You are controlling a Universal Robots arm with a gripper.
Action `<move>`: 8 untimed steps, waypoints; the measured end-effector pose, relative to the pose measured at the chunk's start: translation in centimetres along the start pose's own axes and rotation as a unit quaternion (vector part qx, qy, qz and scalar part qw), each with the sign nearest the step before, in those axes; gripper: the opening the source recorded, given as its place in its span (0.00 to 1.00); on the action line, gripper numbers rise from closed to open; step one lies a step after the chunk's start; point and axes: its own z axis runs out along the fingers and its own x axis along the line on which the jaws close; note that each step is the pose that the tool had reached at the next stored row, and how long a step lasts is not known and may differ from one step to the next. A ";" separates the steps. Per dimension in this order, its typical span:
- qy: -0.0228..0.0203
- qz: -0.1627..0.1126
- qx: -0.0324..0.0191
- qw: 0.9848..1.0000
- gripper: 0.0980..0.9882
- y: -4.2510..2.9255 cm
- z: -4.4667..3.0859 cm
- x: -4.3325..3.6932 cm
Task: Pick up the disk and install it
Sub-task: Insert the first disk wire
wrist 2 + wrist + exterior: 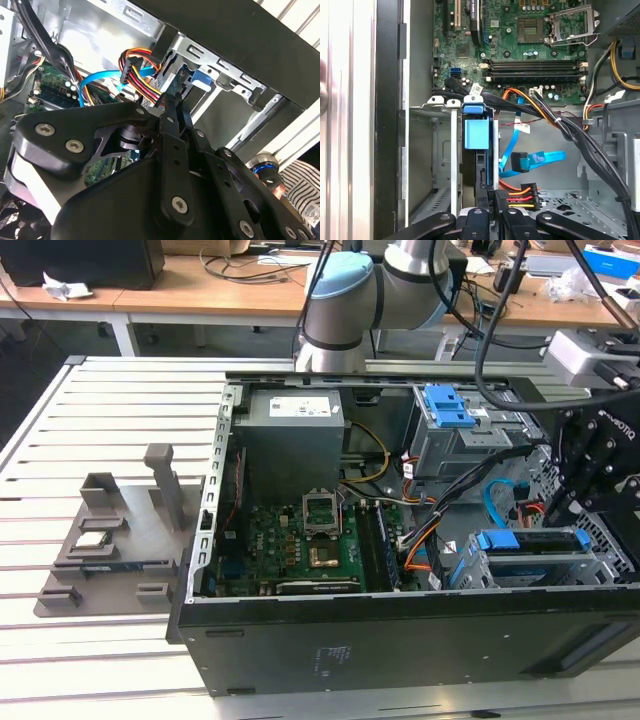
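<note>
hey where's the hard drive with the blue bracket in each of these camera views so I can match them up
Exterior view: the disk sits in the drive bay at the case's front corner, toward the exterior view's right, below the gripper.
First wrist view: the disk stands edge-on in the metal bay, blue bracket up.
Second wrist view: its blue bracket peeks from the bay beyond the fingertips.
Shared landmark: the light-blue data cable beside the bay.

No writing could be read except ROBOTIQ on the gripper. The power supply carried a white label and the black case side a small patch of pale print, both illegible. A white cable tag and the disk showed nothing readable.
</note>
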 end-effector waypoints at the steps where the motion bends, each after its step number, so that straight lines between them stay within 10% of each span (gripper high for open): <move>1: 0.000 0.000 0.000 1.000 0.08 0.00 0.08 0.07; 8: 0.000 0.000 0.000 1.000 0.08 -0.25 0.53 0.17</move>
